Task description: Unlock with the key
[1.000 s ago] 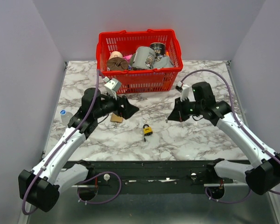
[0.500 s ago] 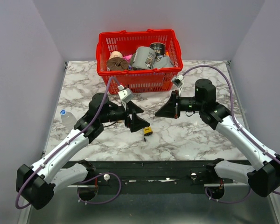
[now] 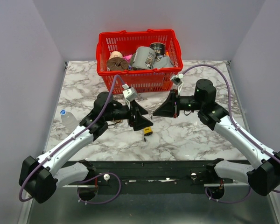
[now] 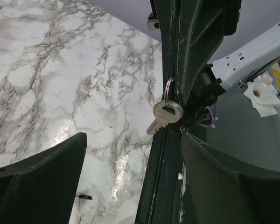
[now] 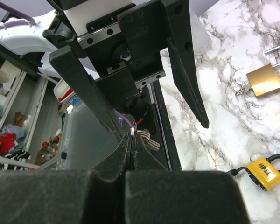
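Key (image 4: 164, 115): hangs by its ring from the clamped-shut right gripper (image 3: 155, 113); left gripper (image 3: 147, 119), fingers spread, has swung in facing it, so a handover looks imminent.

Marble-patterned tabletop (image 3: 84, 88) spreads beneath the jaws, with a bright glare patch (image 4: 65, 129) below them — plain grey walls (image 3: 140, 18) rise beyond and to either side; cluttered shelving (image 5: 9, 116) shows past the jaws in the right wrist view.

White arm links (image 3: 67, 144), black joints (image 3: 204, 89), purple cables (image 3: 209, 66), seemingly matte black end effector fingers (image 4: 37, 177)
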Robot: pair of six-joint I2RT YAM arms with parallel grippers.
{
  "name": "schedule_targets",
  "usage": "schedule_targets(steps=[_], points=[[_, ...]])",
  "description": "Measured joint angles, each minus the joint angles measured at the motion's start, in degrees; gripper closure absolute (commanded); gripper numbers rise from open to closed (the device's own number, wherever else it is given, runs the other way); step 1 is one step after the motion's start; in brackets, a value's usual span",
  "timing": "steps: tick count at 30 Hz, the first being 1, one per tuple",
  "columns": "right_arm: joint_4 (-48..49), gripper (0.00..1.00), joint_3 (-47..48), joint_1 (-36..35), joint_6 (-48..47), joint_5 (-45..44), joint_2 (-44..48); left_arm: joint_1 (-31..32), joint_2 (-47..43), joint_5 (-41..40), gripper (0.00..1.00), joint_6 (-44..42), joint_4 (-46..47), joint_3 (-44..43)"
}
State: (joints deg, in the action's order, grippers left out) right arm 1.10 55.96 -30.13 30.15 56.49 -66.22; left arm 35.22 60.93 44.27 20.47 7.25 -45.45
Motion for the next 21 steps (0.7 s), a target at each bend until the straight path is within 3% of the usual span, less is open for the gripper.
schedule_targets(steps=[8, 14, 21], points=[[1.0, 0.99, -1.0, -0.2, 0.9, 0.0, -0.5, 0.2, 0.7, 1.7, 0.31, 2.5, 2.6, 0.0], [1.0, 0.99, -1.1, -0.2, 1.4, 0.0, -0.7, 0.5, 0.7, 1.9, 0.53, 3.4, 3.9, 0.0], [1.0, 0.99, -1.1, -0.2, 1.4, 0.0, -0.7, 1.0, 0.3, 2.0, 0.87, 2.3, 3.1, 0.2]])
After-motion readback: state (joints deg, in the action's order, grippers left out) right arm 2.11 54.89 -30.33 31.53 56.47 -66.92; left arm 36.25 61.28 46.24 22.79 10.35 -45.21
